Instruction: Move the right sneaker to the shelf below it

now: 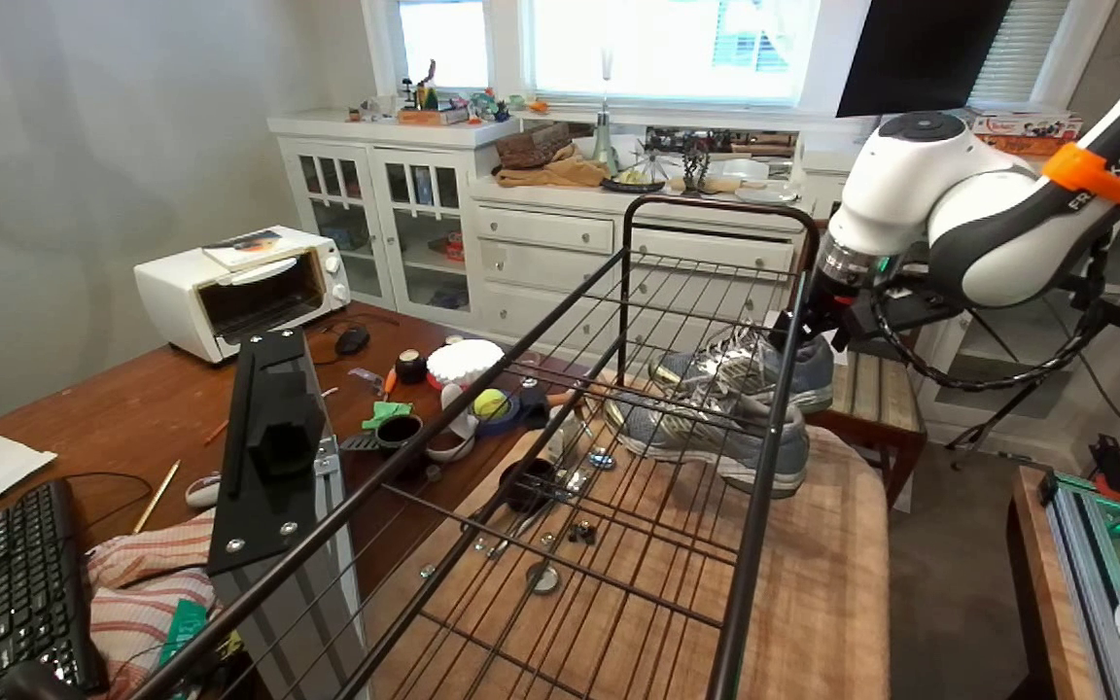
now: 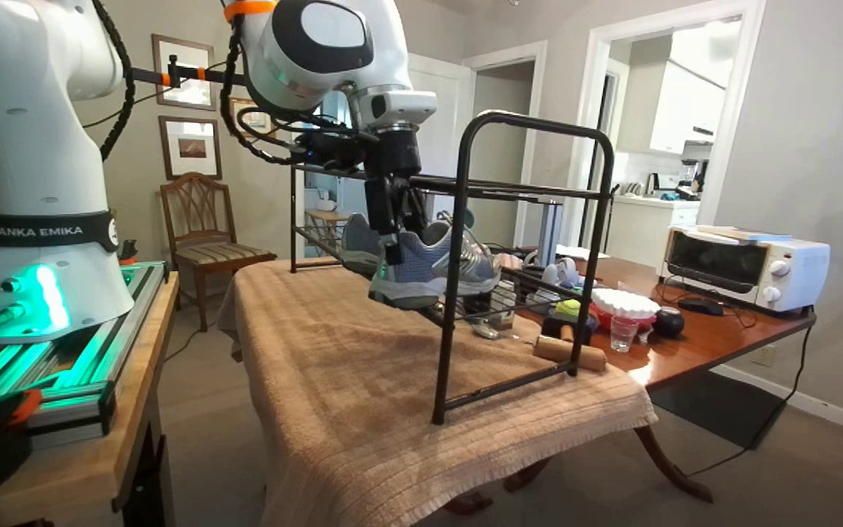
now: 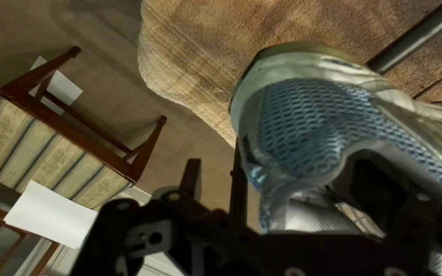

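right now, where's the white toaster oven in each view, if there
In an exterior view: toaster oven, left side, just above mid-height.
In an exterior view: toaster oven, right side, at mid-height.
Wrist view: not in it.
Shared landmark: tan towel, under the dark rack in both exterior views, upper middle to right in wrist view.

In the wrist view the right edge cuts off the toe of the right sneaker [image 3: 305, 122]; the parted jaws fade into shadow on that side; in an exterior view the other sneaker [image 1: 706, 433] hides part of the right one, and the rack [image 1: 760, 506] runs past the bottom edge; a towel [image 2: 348, 351] masks one end of the counter [image 2: 721, 337].
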{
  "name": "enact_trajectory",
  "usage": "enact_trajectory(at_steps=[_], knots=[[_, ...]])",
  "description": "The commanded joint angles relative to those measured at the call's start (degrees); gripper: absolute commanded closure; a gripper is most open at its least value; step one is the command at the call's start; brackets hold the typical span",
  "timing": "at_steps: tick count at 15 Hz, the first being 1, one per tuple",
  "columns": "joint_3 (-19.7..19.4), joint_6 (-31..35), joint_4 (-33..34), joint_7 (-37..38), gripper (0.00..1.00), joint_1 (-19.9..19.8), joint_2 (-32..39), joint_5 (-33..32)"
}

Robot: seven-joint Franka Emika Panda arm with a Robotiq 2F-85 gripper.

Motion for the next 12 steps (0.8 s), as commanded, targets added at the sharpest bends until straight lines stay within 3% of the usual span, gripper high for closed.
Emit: enact_trajectory(at_steps=[1, 7, 12], knots=[[-0.4, 4.37, -2.69, 3.61, 0.0, -1.62, -5.51, -9.4], [-0.5, 9.51, -3.42, 10.83, 0.0, -4.19, -6.77, -21.84], [-0.29, 12.61, -2.3, 18.75, 0.0, -5.14, -4.38, -28.42]])
